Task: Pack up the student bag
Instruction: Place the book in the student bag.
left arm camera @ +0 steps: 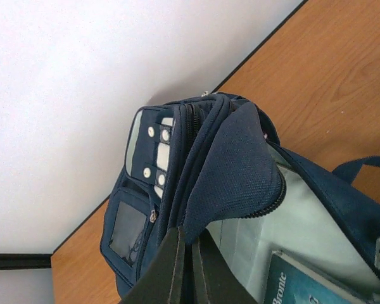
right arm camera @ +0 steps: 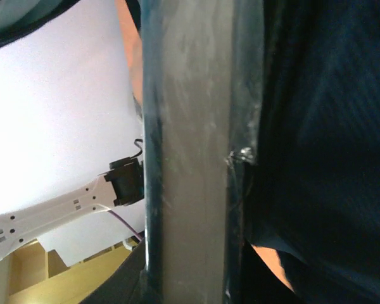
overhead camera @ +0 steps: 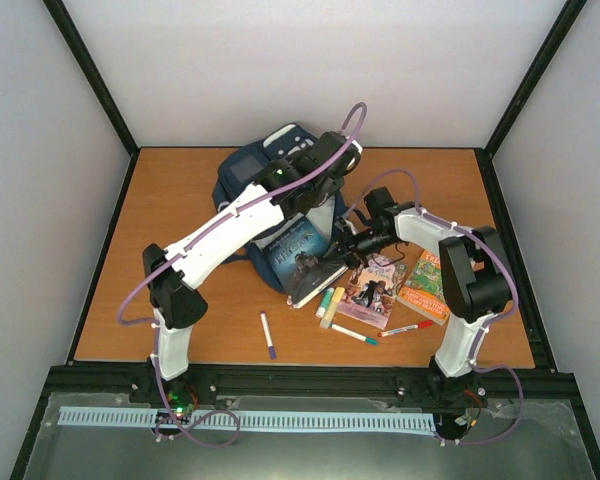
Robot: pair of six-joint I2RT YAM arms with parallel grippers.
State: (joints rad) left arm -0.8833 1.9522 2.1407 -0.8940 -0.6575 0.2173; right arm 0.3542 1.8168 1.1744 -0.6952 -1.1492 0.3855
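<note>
The navy student bag (overhead camera: pixel 248 178) lies at the table's back middle, its mouth facing the front. My left gripper (overhead camera: pixel 318 170) is shut on the bag's top flap (left arm camera: pixel 237 164) and holds it up, showing the pale lining (left arm camera: pixel 304 221); the fingertips (left arm camera: pixel 177 253) pinch the fabric edge. A dark teal book (overhead camera: pixel 298 255) lies half inside the mouth and shows in the left wrist view (left arm camera: pixel 304 282). My right gripper (overhead camera: pixel 346 250) is shut on this book's near edge. The right wrist view shows its page edge (right arm camera: pixel 190 158) filling the space between the jaws.
In front of the bag lie a purple comic book (overhead camera: pixel 373 290), an orange book (overhead camera: pixel 426 285), two highlighters (overhead camera: pixel 330 303), a teal marker (overhead camera: pixel 355 335), a red marker (overhead camera: pixel 406 327) and a purple pen (overhead camera: pixel 267 335). A bag strap (left arm camera: pixel 361 166) trails on the table.
</note>
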